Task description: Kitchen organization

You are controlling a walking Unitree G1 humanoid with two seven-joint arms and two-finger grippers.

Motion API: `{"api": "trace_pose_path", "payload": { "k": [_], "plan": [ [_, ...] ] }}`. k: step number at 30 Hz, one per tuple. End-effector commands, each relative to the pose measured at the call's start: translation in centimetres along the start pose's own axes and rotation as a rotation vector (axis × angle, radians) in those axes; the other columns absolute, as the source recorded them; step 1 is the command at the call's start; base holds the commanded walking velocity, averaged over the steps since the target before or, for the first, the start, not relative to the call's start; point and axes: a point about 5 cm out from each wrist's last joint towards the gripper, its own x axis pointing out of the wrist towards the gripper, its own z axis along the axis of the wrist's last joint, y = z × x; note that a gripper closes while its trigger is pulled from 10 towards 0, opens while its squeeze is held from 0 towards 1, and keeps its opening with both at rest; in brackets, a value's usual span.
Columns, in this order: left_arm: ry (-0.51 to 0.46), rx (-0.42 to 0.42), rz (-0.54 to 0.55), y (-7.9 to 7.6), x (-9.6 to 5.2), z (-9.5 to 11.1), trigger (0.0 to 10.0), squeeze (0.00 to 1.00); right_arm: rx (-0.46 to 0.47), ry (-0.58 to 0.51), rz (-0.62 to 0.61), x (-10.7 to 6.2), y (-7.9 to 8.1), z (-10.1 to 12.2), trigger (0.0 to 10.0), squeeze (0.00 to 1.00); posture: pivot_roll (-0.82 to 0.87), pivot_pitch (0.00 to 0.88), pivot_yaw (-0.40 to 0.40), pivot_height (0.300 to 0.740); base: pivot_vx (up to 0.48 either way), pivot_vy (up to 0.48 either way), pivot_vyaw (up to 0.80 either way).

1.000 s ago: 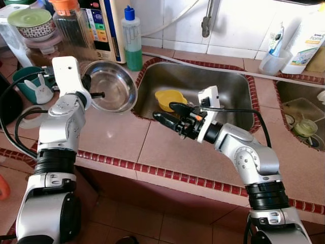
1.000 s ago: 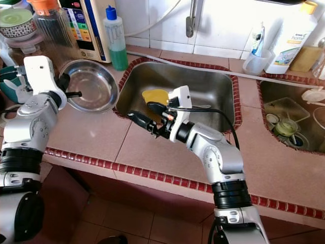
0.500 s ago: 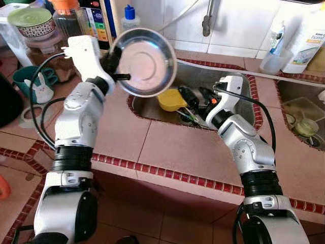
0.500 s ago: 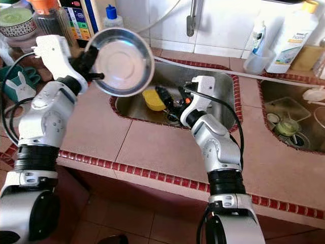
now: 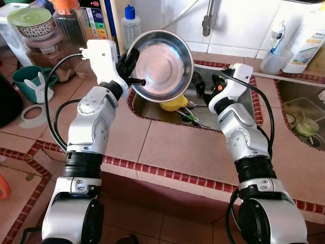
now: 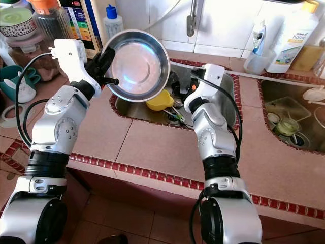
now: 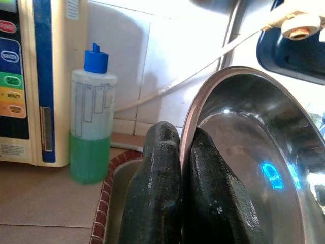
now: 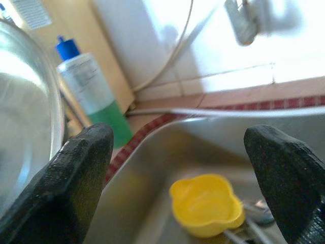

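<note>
My left gripper (image 5: 133, 77) is shut on the rim of a steel bowl (image 5: 163, 63) and holds it tilted on edge above the left end of the steel sink (image 5: 231, 84). In the left wrist view the two fingers (image 7: 158, 193) pinch the bowl's rim (image 7: 189, 122) from both sides. A yellow cup (image 5: 173, 103) lies in the sink below the bowl. My right gripper (image 5: 203, 91) hangs open over the sink, to the right of the bowl. Its wide-spread fingers (image 8: 76, 188) frame the yellow cup (image 8: 205, 206) in the right wrist view.
Some utensils (image 5: 190, 117) lie beside the cup. A tap (image 5: 207, 20) hangs over the sink. A green soap bottle (image 5: 131, 26) and a water purifier (image 5: 99, 23) stand at the back left. A teal mug (image 5: 28, 81) and jars crowd the left; a second sink (image 5: 299, 109) lies right.
My left gripper has lifted the bowl off the counter and carried it right, over the sink's left end. My right gripper has swung from the sink's front edge further back, over the sink.
</note>
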Motion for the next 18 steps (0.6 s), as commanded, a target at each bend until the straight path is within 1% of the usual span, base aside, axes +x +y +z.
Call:
{"api": "trace_pose_path", "payload": {
  "k": [1,3,4,7,9,10,11,12,13,14,15,16,17,18],
  "plan": [
    [-0.013,0.013,-0.01,-0.4,0.0,0.3,0.0,0.0,-0.044,-0.039,-0.038,0.2,-0.4,0.9,10.0,1.0,0.08,0.142,0.032,0.74,0.0,0.0,0.0],
    [-0.011,0.022,0.003,-0.2,0.0,0.3,0.0,0.0,-0.084,-0.075,-0.075,0.2,-0.8,1.5,10.0,1.0,0.08,0.143,0.031,0.74,0.0,0.0,0.0],
    [-0.011,0.022,0.003,-0.2,0.0,0.3,0.0,0.0,-0.084,-0.075,-0.075,0.2,-0.8,1.5,10.0,1.0,0.08,0.143,0.031,0.74,0.0,0.0,0.0],
    [-0.003,0.031,0.021,0.1,-0.1,-0.1,0.0,0.0,-0.042,-0.107,-0.029,0.6,-0.3,2.2,10.0,1.0,0.08,0.142,0.031,0.74,0.0,0.0,0.0],
    [-0.001,0.031,0.023,0.0,-0.1,-0.1,0.0,0.0,-0.036,-0.122,-0.009,0.7,0.0,2.5,10.0,1.0,0.08,0.142,0.031,0.74,0.0,0.0,0.0],
    [0.0,0.03,0.023,0.0,-0.1,-0.2,0.0,0.0,-0.022,-0.125,0.013,0.7,0.3,2.6,10.0,0.63,0.08,0.141,0.03,0.74,0.0,0.0,0.0],
    [0.001,0.03,0.022,0.0,-0.1,-0.2,0.0,0.0,-0.006,-0.129,0.037,0.8,0.6,2.6,10.0,0.63,0.08,0.141,0.03,0.74,0.0,0.0,0.0],
    [0.002,0.031,0.022,-0.1,-0.1,-0.2,0.0,0.0,0.004,-0.129,0.055,0.8,0.9,2.6,10.0,0.38,0.08,0.141,0.031,0.74,0.0,0.0,0.0],
    [0.003,0.031,0.021,-0.1,-0.1,-0.2,0.0,0.0,0.016,-0.123,0.083,0.8,1.2,2.6,10.0,0.0,0.08,0.14,0.031,0.74,0.0,0.0,0.0],
    [0.004,0.032,0.021,-0.1,-0.1,-0.3,0.0,0.0,0.032,-0.115,0.116,0.8,1.6,2.4,10.0,0.0,0.08,0.14,0.031,0.74,0.0,0.0,0.0],
    [0.009,0.032,0.019,-0.1,-0.1,-0.4,0.0,0.0,0.082,-0.082,0.199,0.7,2.6,1.9,10.0,0.0,0.08,0.14,0.031,0.74,0.0,0.0,0.0],
    [0.01,0.032,0.019,-0.1,-0.1,-0.4,0.0,0.0,0.103,-0.068,0.228,0.6,2.9,1.7,10.0,0.0,0.08,0.14,0.031,0.74,0.0,0.0,0.0],
    [0.01,0.03,0.018,-0.2,-0.1,-0.5,0.1,0.0,0.079,-0.048,0.275,0.3,3.5,1.2,10.0,0.0,0.07,0.139,0.031,0.74,0.0,0.0,0.0],
    [0.01,0.03,0.018,-0.2,-0.1,-0.5,0.1,0.0,0.079,-0.048,0.275,0.3,3.5,1.2,10.0,0.0,0.07,0.139,0.031,0.74,0.0,0.0,0.0]
  ]
}}
